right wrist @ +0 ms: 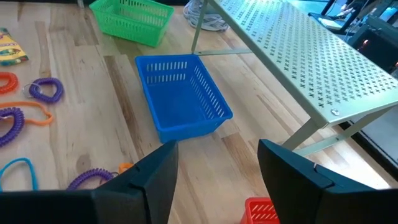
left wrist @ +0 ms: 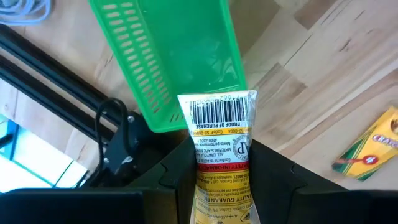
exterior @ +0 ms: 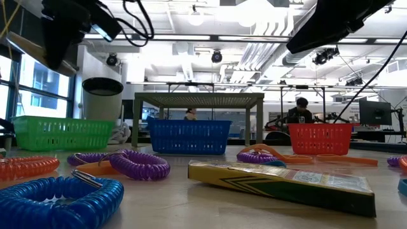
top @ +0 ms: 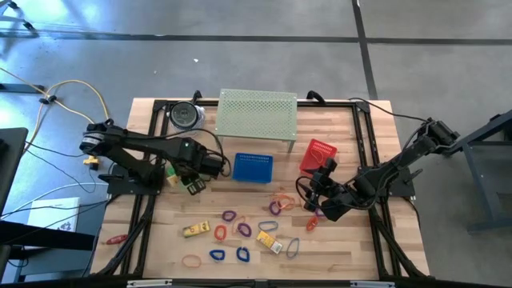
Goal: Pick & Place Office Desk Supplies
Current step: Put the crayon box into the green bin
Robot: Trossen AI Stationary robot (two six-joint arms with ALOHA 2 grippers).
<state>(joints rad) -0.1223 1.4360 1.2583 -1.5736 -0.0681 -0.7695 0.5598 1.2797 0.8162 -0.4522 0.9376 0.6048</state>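
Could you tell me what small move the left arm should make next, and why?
Probably ease forward over the green basket and open: the left tool is shut on a yellow crayon box, whose end sits at the basket's near rim, not yet inside.

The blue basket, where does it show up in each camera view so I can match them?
High view: blue basket at table centre, in front of the perforated shelf.
Low view: centre, under the shelf.
Left wrist view: not in it.
Right wrist view: centre, beside the shelf.
Shared landmark: the green basket, also in the low and left wrist views.
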